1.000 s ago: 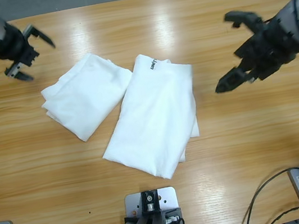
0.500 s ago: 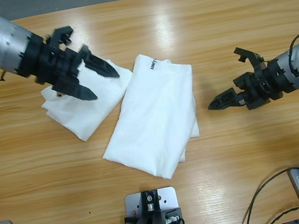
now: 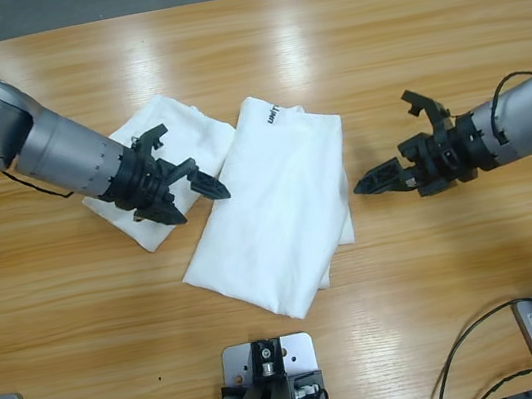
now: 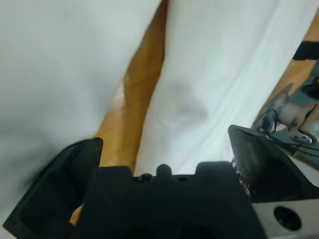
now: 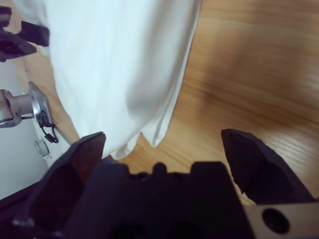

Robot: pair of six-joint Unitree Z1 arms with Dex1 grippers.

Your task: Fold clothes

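Clothes (image 3: 278,208) folded, between jaws | left gripper (image 3: 191,184) at edge | right gripper (image 3: 392,149) beside

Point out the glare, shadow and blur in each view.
High view: pale ceiling glare streaks the table. Left wrist view: the near claw and cloth are soft-focused, with a grey shadow on the larger garment. Right wrist view: the wood grain looks smeared.

Two folded garments of thin, matt white cloth (image 3: 277,203) lie on a glossy, grained wooden table (image 3: 425,53); matt black grippers.
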